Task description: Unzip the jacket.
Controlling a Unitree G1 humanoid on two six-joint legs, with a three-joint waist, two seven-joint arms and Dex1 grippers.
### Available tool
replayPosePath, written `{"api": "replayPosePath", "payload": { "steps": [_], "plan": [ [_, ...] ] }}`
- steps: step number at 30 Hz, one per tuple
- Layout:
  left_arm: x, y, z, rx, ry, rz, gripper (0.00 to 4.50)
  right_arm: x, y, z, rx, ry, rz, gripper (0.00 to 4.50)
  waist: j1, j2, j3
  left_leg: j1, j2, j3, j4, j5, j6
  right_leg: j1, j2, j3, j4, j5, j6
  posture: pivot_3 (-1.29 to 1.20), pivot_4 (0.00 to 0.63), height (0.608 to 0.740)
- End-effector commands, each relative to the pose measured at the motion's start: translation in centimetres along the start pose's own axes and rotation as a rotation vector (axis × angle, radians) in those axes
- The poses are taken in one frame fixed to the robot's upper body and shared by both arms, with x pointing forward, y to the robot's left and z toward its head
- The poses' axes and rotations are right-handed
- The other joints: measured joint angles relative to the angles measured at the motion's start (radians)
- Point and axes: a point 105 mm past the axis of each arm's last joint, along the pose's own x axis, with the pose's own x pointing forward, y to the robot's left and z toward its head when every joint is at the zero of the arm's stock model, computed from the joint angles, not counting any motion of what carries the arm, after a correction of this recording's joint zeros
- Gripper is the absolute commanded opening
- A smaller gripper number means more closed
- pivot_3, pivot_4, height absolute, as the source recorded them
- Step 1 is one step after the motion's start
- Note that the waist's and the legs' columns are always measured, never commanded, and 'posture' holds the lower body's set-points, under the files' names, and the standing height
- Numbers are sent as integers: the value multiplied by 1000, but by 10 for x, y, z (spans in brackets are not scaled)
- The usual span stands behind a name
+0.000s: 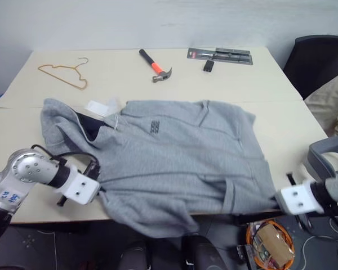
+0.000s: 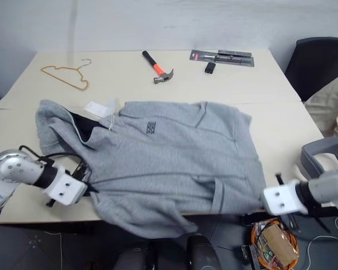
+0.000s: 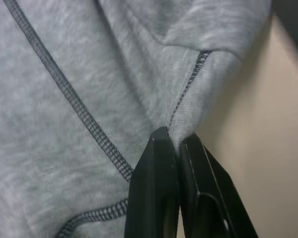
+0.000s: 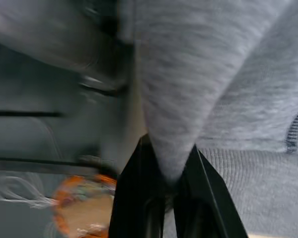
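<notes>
The counter (image 1: 158, 84) is a wide cream top. The jacket (image 1: 174, 157) lies spread across its near half, front up, with the hood (image 1: 62, 121) toward the robot's left and the hem toward its right; the near edge of the cloth droops over the counter's front edge. A small dark logo (image 1: 154, 127) sits on the chest, and a white tag (image 1: 97, 107) lies just beside the collar.

A black chair (image 1: 318, 62) stands past the counter's far right corner.

The left gripper (image 3: 175, 141) is at the jacket's near left edge, its fingers (image 3: 156, 163) clenched on a fold of grey fleece next to a dark seam. The right gripper (image 4: 168, 173) is at the near right corner of the jacket, by the hem, its fingers (image 4: 139, 178) pinched shut on a bunch of the cloth.

On the far half of the counter, well apart from the jacket, lie a wire hanger (image 1: 65, 73), a hammer (image 1: 155, 66) with an orange grip, a flat packaged tool (image 1: 221, 55) and, just beside it, a small black block (image 1: 209, 66).
</notes>
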Motion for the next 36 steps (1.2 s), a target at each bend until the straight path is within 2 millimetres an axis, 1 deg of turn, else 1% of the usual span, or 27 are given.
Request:
{"api": "replayPosePath", "payload": {
  "steps": [1,3,6,8,12,14,15,17,19,21,26,27,28,30,32,34,36],
  "plan": [
    [-7,-29,8,-26,-33,-117,62,-6,8,13,3,10,-11,0,-4,0,0,3,0,0,-1,-2,1,3,0,0,-1,0,0,0,150,740],
    [-4,-39,17,-38,-63,-146,62,-3,8,12,22,17,-66,0,-4,0,0,10,1,0,-2,-4,2,11,0,-1,-3,-1,-1,0,150,740],
    [7,-40,30,-53,-104,-129,62,-2,4,4,10,64,-129,0,4,-1,0,10,0,-1,-1,-5,2,11,0,-1,-3,-1,-1,0,150,740],
    [11,-36,34,-59,-107,-110,62,-3,0,2,3,76,-156,0,9,-1,0,10,0,-1,-1,-5,2,11,0,-1,-3,-1,-1,0,150,740],
    [12,-22,31,-90,-76,-45,62,-6,-11,7,-9,60,-215,0,8,-1,0,9,-1,-1,0,-4,0,11,1,-2,-3,-1,-1,0,150,740],
    [12,-18,32,-107,-87,-22,513,-8,-18,5,-10,72,-261,0,7,-1,0,9,-1,-1,0,-3,-1,11,1,-1,-3,-1,-1,0,150,740],
    [12,-18,34,-128,-101,-25,725,-9,-20,3,1,84,-269,305,6,-1,0,9,-1,-1,0,-3,-2,11,1,-1,-3,-1,-1,0,150,740],
    [11,-21,39,-152,-126,-41,1354,-10,-19,1,22,97,-248,911,5,-1,0,9,0,0,0,-3,-2,10,2,-1,-3,-1,-1,0,150,740],
    [9,-22,44,-173,-149,-38,2017,-12,-13,2,30,100,-212,1634,7,-1,0,9,0,0,0,-3,-3,10,2,-1,-3,-1,0,0,150,740],
    [3,-24,47,-217,-172,-38,2677,-17,-17,3,41,101,-238,2362,7,-1,0,9,0,-1,0,-3,-3,10,1,-1,-3,-2,0,0,150,740],
    [-25,-12,55,-422,-295,19,4302,-30,-21,7,63,95,-272,4134,6,-1,0,9,0,-1,0,-3,-3,11,1,-1,-2,-2,0,0,150,740],
    [-33,-7,58,-479,-342,36,4500,-32,-22,9,63,89,-284,4480,6,-1,0,9,0,-1,0,-3,-3,11,1,-1,-2,-2,0,0,150,740],
    [-38,-4,61,-516,-375,45,4500,-33,-23,10,64,85,-292,4480,7,-1,0,9,0,-1,0,-3,-3,11,1,-1,-3,-2,0,0,150,740],
    [-58,16,64,-648,-499,128,4500,-40,-29,20,85,28,-327,4480,8,-1,0,9,0,-2,0,-3,-3,11,1,-2,-3,-2,0,0,150,740],
    [-72,30,67,-734,-595,166,4500,-46,-34,32,112,-37,-352,4480,8,-1,0,8,0,-3,1,-2,-3,11,1,-2,-2,-2,0,0,150,740],
    [-85,51,63,-818,-675,254,4500,-55,-42,50,147,-139,-391,4480,7,-1,0,9,0,-3,1,-2,-3,11,1,-2,-2,-2,1,0,150,740],
    [-95,81,51,-924,-740,384,4500,-65,-51,68,187,-251,-426,4480,8,-1,0,9,-1,-3,1,-2,-4,11,1,-2,-1,-2,1,0,150,740]
  ]
}}
